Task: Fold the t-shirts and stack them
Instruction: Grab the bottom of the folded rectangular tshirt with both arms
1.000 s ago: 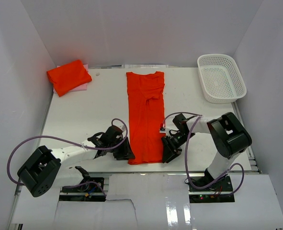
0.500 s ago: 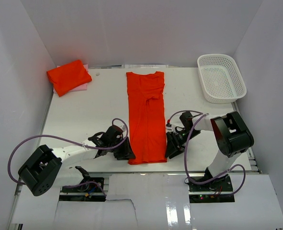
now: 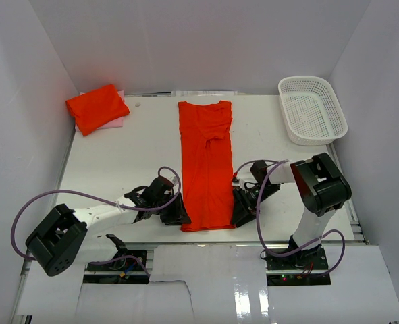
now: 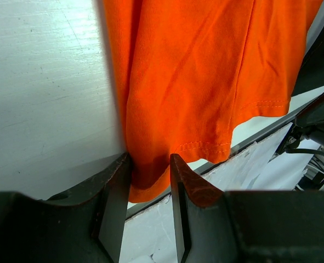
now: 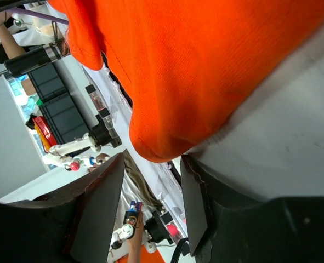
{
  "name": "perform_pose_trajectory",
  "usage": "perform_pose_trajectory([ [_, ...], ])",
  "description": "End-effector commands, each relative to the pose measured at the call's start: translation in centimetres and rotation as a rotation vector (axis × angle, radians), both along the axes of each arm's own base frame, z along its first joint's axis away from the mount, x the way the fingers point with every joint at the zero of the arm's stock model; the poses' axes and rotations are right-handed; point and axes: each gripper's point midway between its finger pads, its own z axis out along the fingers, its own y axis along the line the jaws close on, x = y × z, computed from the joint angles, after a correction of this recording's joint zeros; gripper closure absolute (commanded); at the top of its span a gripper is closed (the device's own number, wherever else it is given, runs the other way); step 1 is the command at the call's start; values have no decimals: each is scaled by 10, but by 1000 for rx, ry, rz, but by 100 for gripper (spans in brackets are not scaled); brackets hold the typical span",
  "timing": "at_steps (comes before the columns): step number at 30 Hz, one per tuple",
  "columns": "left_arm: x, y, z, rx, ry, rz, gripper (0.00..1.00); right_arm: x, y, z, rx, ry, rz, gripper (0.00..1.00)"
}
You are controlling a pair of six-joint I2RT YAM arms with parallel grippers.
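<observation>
Jaws: L astride t-shirt [image 3: 205, 162] hem corner, R astride other.

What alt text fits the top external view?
A long orange t-shirt, folded into a strip, lies on the white table, with the left gripper and right gripper at its two near corners. A folded orange shirt lies far left; an empty white basket sits far right.

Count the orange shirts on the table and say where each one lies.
2. The long shirt lies in the middle, stretched front to back. The folded shirt sits at the far left corner on a pink cloth, possibly another shirt.
</observation>
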Motion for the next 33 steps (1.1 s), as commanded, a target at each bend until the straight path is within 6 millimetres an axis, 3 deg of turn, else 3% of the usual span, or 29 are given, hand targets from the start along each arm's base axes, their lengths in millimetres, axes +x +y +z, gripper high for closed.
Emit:
perform_pose_trajectory([
  [1,2,3,-1,27,-10,12,55,2,-4,-16,-45,-59,27,48],
  [6,2,3,-1,31,-13,12,55,3,-2,-17,-41,-49,30,59],
  [16,2,4,-2,34,-12,14,55,5,-1,-21,-47,-37,23,58],
  [22,1,5,-2,33,-11,16,55,10,1,-25,-57,-32,18,76],
  [23,1,5,-2,33,-13,17,54,10,3,-23,-43,-27,12,92],
  [33,3,4,0,27,-20,20,55,10,4,-13,-31,-41,9,92],
])
